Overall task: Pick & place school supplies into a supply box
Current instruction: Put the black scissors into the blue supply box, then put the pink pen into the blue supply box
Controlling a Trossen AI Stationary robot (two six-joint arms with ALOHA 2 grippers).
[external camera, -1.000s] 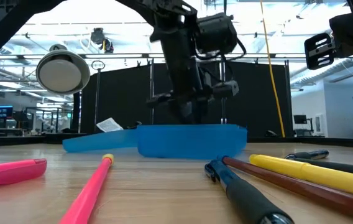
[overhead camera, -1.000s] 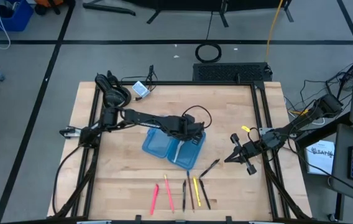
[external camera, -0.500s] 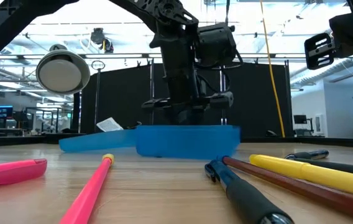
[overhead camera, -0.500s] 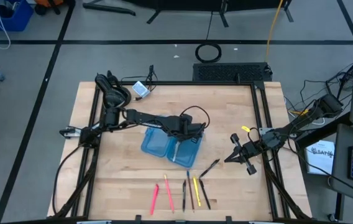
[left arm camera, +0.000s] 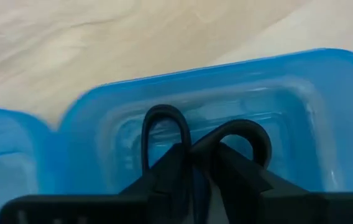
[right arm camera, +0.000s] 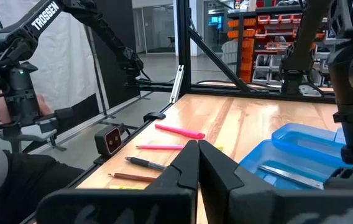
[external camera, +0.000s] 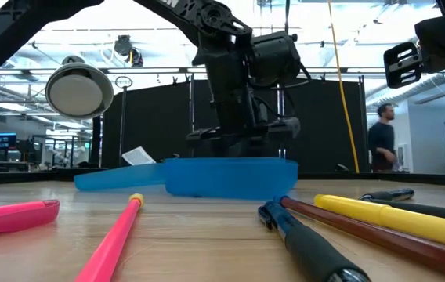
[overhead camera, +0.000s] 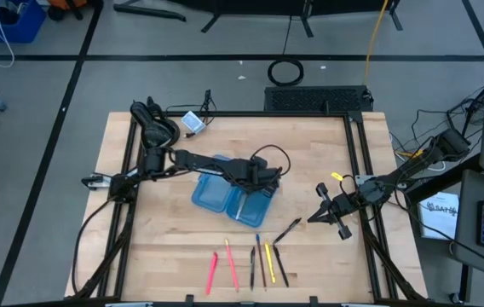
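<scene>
High view: the left gripper (overhead camera: 262,181) hung over the box (overhead camera: 235,200) at table centre; pens (overhead camera: 252,264) lay in a row at 6 o'clock from it, long axes running 12 to 6. The right gripper (overhead camera: 325,211), pressed together, waited at 3 o'clock, nearer the stray black pen (overhead camera: 287,230).

Low view: the left gripper sat just above the box.

Left wrist view: scissors (left arm camera: 192,146) lay in the box between the fingers; whether they were pinched or freed, I cannot tell.
</scene>
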